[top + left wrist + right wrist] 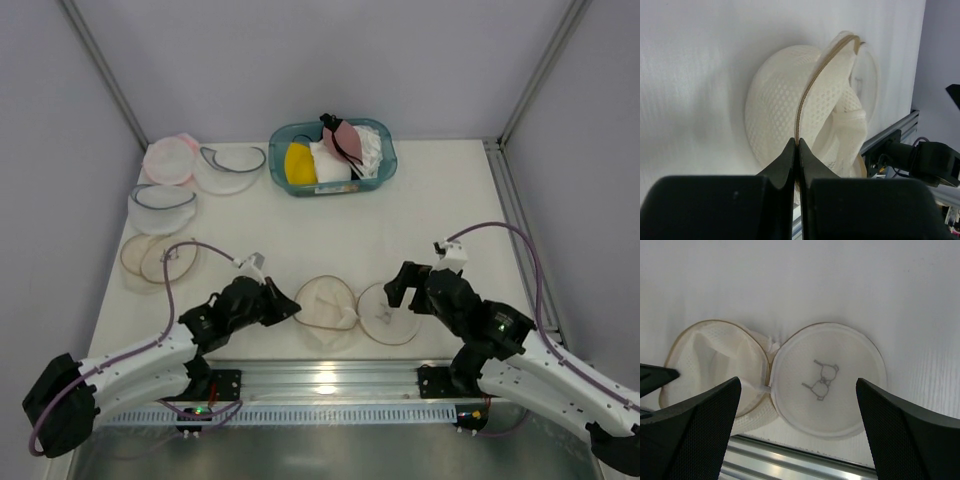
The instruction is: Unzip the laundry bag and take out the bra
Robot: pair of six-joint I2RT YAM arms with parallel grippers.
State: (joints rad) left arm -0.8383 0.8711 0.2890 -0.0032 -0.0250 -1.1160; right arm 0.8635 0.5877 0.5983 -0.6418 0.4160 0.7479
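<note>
- The laundry bag (340, 308) lies unzipped at the bottom centre of the top view, its two round halves spread apart on the counter (450, 210). The half with the bra drawing (821, 382) lies face up on the right.
- The bra (347, 140) sits on top of the pile in the teal basket (388, 172) at the top centre, well apart from the bag. Nothing pink shows inside the mesh, so the removal looks done.
- The left claw (797, 146) is closed and pinches the tan rim of the left half, which stands tilted up in the left wrist view.
- The right claw (405, 288) is wide open and holds nothing, hanging over the half with the drawing.
- What remains, I judge, is a clean release: lower the rim to the counter before opening, so the mesh neither springs nor snags on a fingertip.
- Draw the left arm back toward the lower left, straight away from the rim.
- Lift the right arm straight up, because its fingers flank the flat half and could drag it.
</note>
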